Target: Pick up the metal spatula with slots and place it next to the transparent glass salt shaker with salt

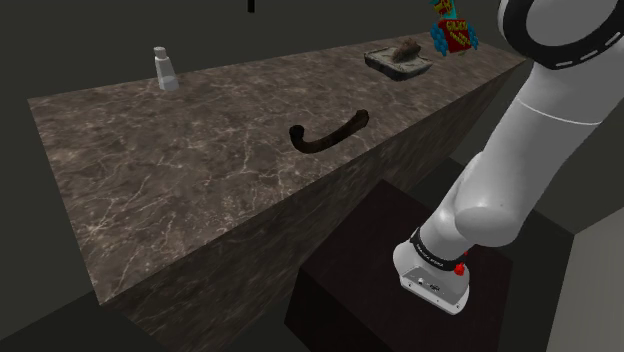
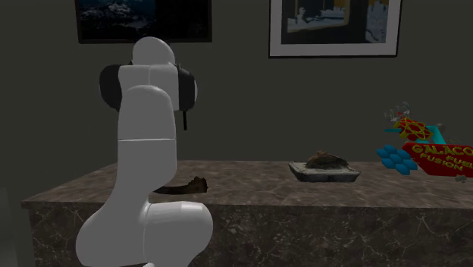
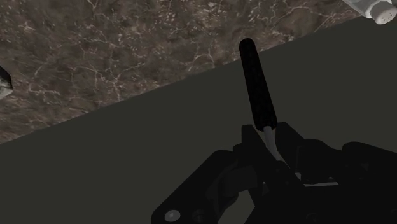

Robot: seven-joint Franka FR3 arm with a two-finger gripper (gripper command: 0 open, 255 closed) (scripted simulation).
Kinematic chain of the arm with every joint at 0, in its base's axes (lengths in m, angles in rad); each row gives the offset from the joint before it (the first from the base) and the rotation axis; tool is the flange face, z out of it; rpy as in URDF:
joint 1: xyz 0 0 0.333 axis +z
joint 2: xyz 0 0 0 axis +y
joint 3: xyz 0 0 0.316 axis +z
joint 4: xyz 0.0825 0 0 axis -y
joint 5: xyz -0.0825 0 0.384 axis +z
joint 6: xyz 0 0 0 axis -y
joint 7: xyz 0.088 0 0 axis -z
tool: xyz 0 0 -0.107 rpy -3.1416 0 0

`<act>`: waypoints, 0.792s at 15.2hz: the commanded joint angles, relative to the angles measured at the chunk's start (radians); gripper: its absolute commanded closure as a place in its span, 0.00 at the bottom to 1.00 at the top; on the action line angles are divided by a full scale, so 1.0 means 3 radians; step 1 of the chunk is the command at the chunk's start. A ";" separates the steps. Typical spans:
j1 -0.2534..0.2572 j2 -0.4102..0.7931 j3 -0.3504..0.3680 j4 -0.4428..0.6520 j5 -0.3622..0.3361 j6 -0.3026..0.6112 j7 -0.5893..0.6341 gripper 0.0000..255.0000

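My gripper [image 3: 272, 137] is shut on the spatula, high above the counter. A pale metal strip sits between the black fingers [image 3: 252, 145], and the spatula's black handle [image 3: 256, 83] sticks out beyond them. The blade is hidden. The handle's tip hangs at the shoulder view's top edge [image 1: 251, 5], and it shows as a thin black rod [image 2: 184, 120] beside the arm in the second exterior view. The pale salt shaker [image 1: 165, 68] stands upright at the counter's far left end in the shoulder view, well away from the gripper. Its cap [image 3: 375, 7] appears in the wrist view.
A dark curved object [image 1: 328, 133] lies mid-counter near the front edge, also seen as [image 2: 186, 186]. A grey tray [image 1: 398, 62] with something brown in it and a colourful packet [image 1: 452, 30] sit at the far right. The marble counter [image 1: 180, 190] is long and narrow.
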 commanded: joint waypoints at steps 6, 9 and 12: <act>0.0317 0.0845 0.0102 0.0949 -0.0260 -0.0259 0.0297 1.00; 0.0470 0.1267 0.0096 0.1472 -0.0340 -0.0400 0.0348 1.00; 0.0433 0.1133 0.0100 0.1122 -0.0344 -0.0205 0.0442 1.00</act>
